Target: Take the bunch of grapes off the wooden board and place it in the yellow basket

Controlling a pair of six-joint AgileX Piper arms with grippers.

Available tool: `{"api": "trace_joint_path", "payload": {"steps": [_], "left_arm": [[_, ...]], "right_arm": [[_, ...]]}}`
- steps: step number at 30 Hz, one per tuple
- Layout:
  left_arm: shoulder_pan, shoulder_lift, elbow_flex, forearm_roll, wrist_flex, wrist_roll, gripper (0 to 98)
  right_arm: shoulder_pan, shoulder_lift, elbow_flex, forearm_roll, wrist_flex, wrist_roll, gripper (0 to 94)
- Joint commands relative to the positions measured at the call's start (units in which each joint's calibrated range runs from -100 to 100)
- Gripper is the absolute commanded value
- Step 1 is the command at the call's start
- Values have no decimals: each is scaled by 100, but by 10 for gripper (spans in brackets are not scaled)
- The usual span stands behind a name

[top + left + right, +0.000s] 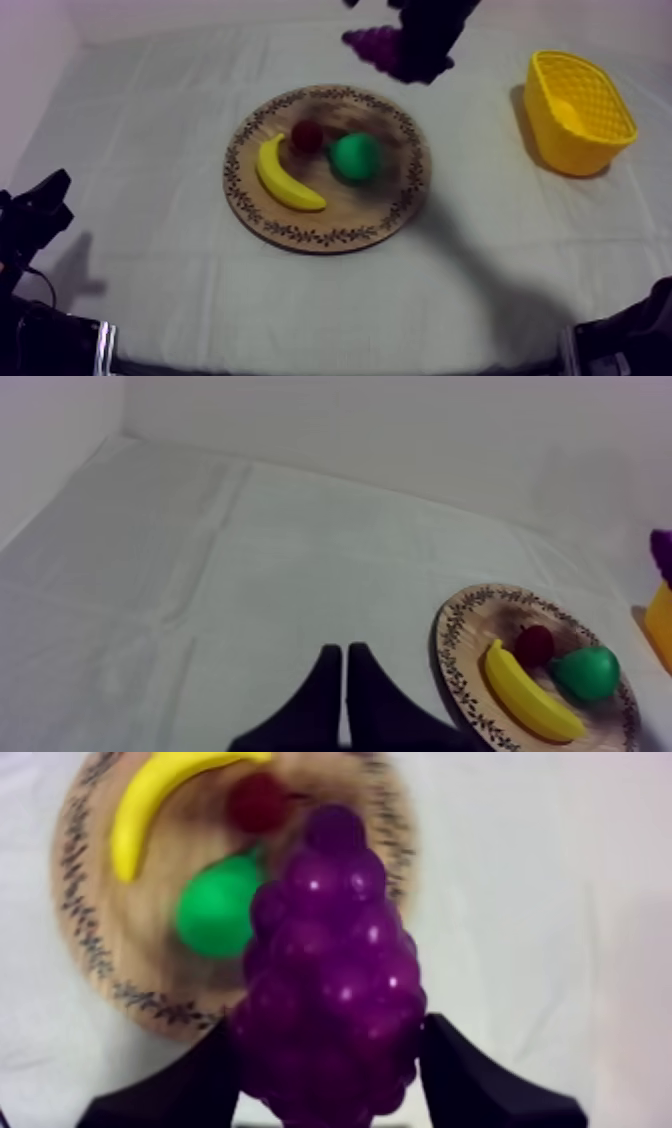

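My right gripper (pixel 400 55) hangs above the table beyond the far rim of the wooden board (pixel 395 215), shut on the purple bunch of grapes (pixel 373 44). In the right wrist view the grapes (pixel 330 972) sit between the two black fingers (pixel 455 1072), held high over the board (pixel 95 922). The yellow basket (pixel 577 112) stands at the right side, apart from the gripper. My left gripper (pixel 40 205) rests low at the left; its fingers (pixel 345 696) lie together as a narrow wedge, holding nothing.
On the board lie a banana (pixel 284 176), a small red fruit (pixel 307 137) and a green pear (pixel 355 156). The basket casts a shadow on the cloth to its left. Open cloth lies between board and basket.
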Motion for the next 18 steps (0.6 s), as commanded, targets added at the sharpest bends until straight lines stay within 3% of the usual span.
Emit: {"api": "trace_joint_path", "payload": {"steps": [1, 18], "left_arm": [[0, 0, -3, -3, -3, -1, 1], [0, 0, -3, -3, -3, -1, 1]], "right_arm": [[179, -249, 45, 32, -265, -140, 305], [1633, -782, 252, 331, -1672, -977, 289]]}}
